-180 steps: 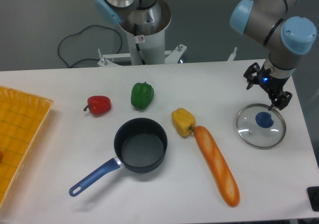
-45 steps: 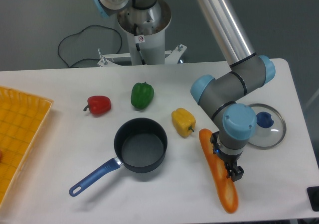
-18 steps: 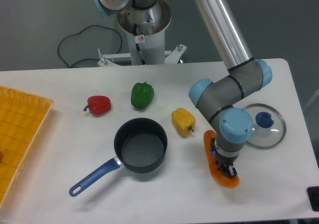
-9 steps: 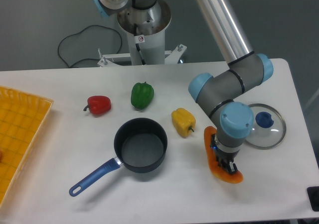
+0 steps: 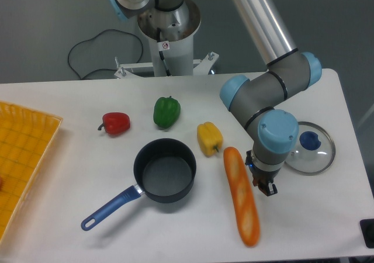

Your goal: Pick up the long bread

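Getting the long bread (image 5: 241, 197) up cleanly calls for recentring the gripper (image 5: 264, 186), now just beside its middle with fingers closed and empty, then squeezing across its width.

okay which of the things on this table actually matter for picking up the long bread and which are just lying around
Job: long bread, lying flat on the table; gripper just right of it.

Lying about: pot, yellow pepper, green pepper, red pepper, glass lid, yellow tray.
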`<state>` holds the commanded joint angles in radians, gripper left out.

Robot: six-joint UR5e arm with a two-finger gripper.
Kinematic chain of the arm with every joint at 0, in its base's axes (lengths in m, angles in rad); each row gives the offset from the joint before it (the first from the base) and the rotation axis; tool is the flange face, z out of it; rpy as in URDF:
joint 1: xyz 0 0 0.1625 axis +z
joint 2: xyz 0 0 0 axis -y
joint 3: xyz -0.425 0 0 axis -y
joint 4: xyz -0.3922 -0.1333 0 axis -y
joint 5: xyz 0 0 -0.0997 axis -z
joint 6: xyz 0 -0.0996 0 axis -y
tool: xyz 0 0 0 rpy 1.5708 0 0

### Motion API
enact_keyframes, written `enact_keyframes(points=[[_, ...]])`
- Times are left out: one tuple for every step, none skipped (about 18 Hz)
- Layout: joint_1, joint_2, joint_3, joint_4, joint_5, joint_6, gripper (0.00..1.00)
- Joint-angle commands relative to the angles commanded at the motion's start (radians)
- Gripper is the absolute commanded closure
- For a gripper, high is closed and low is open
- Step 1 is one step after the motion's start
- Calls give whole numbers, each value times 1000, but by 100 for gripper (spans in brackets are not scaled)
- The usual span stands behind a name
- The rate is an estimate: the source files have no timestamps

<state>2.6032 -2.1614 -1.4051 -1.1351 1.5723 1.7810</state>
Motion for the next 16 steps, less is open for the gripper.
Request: enact_keyframes(points=[[-2,0,-2,0,0,-3,100],[-2,0,-2,1,0,-3,100],[-2,-5,-2,5,0,-3,100],[-2,-9,-2,6,0,-3,100],[-2,-15,-2,9,-3,-3,100],[-2,-21,-2,14,-3,-8,100],[-2,-24,-2,15,-3,-14,100],[-2,-24,0,15,-5,-21,98],[-2,-28,0,21,-6,-26,94],[-2,-28,-2,26,-5,-29,82],[-3,-28,-2,32,-6,-34,59],[-5,-28,-3,35,-6,-43,41],[-6,-26,-6,37,-6,-48,22],[-11,-26,-6,37,-6,-49,7],[-15,-26,-6,38,-6,-49,1],[-24,-26,-6,38,-6,-49,0]])
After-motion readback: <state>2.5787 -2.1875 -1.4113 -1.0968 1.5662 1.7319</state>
